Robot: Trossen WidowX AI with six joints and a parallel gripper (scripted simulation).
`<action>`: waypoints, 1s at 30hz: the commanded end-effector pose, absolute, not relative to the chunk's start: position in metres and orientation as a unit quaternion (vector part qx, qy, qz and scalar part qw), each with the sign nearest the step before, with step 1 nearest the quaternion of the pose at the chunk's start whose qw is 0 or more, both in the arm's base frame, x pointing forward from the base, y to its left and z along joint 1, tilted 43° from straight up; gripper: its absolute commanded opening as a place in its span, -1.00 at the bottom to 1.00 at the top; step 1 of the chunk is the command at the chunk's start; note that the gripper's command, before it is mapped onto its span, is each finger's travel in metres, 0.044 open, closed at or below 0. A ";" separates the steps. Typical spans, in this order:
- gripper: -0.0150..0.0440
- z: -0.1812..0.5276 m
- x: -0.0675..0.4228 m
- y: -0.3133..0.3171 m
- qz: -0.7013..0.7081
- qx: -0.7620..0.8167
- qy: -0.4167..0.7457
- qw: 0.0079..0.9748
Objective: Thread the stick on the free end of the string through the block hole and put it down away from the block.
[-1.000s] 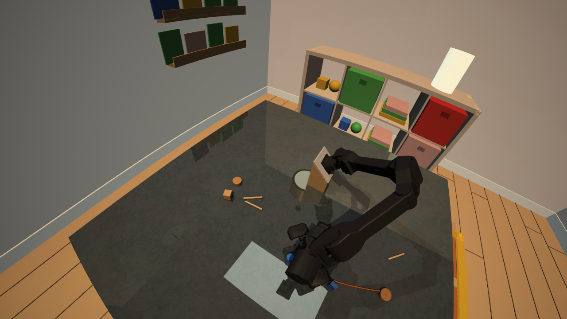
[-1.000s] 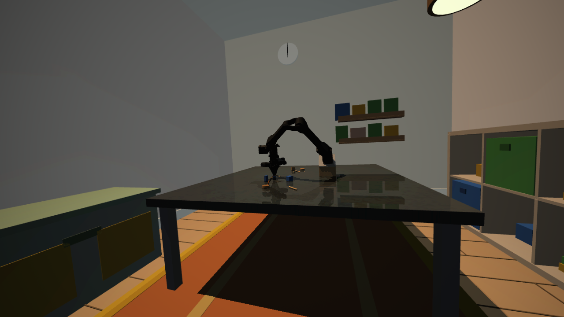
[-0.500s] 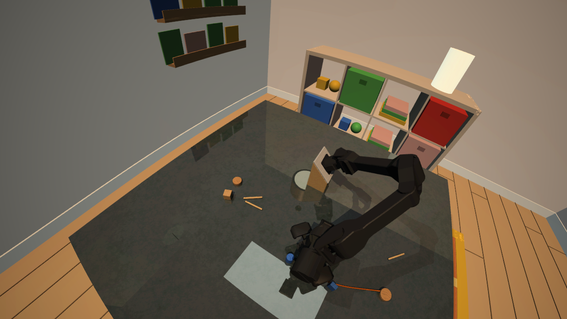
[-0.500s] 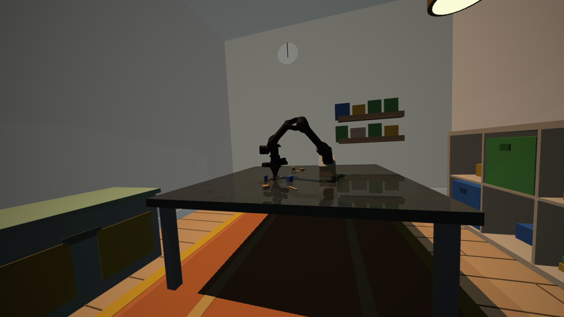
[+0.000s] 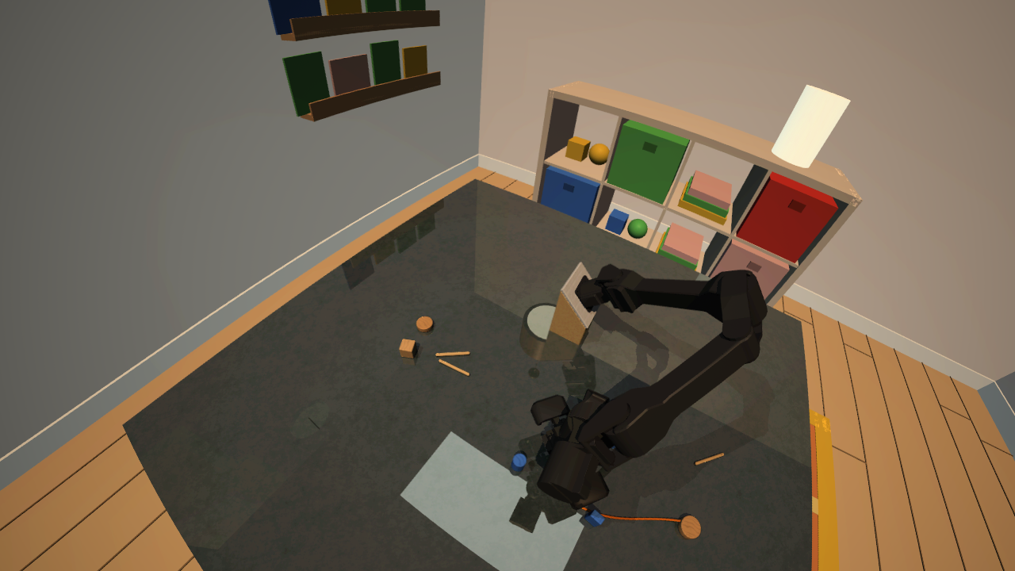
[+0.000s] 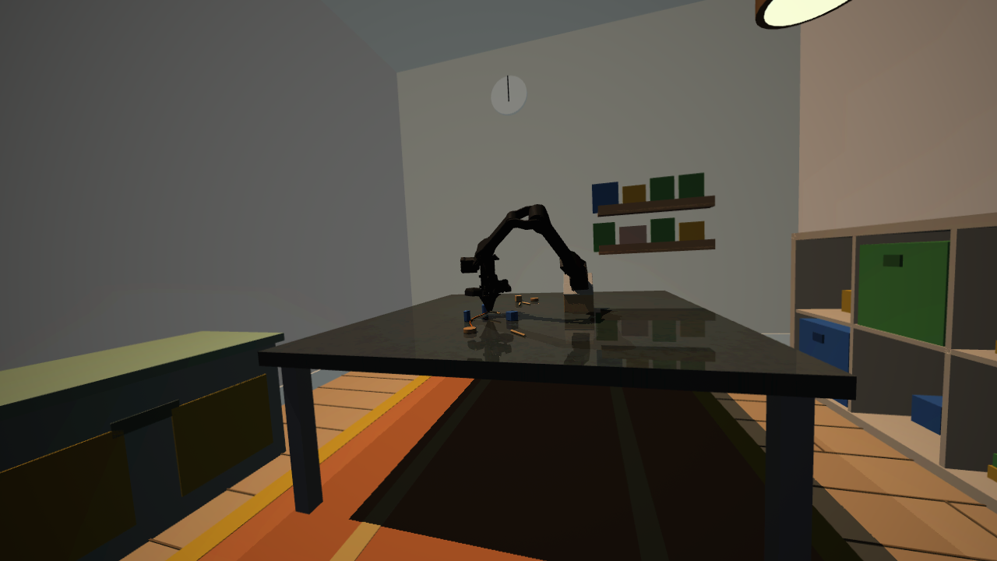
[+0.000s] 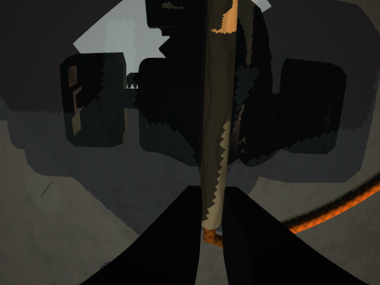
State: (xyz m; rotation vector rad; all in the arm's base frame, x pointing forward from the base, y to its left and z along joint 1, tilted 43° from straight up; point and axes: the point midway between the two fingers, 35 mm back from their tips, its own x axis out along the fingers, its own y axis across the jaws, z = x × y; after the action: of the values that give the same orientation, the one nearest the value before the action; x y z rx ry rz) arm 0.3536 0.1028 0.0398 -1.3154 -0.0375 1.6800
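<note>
My gripper (image 5: 565, 489) (image 6: 487, 304) (image 7: 211, 199) is shut on the thin wooden stick (image 7: 215, 127), which runs lengthwise out from between the fingers. The orange string (image 7: 328, 212) (image 5: 631, 519) leaves the stick's near end and runs over the table to the round wooden button (image 5: 689, 526) (image 6: 470, 329) at the front right. The gripper hangs low over the table's front part. The wooden block (image 5: 569, 314) (image 6: 577, 298) stands near the gripper; I cannot see its hole.
A blue cylinder (image 5: 518, 461) and a blue cube (image 5: 595, 518) lie close to the gripper. Loose sticks lie at the left (image 5: 452, 353) (image 5: 453, 366) and at the right (image 5: 709, 458). A small wooden cube (image 5: 407, 346) and a disc (image 5: 424, 323) lie left.
</note>
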 end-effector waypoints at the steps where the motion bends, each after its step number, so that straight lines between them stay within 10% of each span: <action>1: -0.49 0.042 0.349 0.107 0.690 -0.538 -0.015 0.483; 30: -0.49 0.056 0.319 0.124 0.690 -0.538 -0.014 0.484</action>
State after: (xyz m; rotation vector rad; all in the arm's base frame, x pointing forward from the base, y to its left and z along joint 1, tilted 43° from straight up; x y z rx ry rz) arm 0.3231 0.1225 0.0559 -1.3109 -0.0419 1.6781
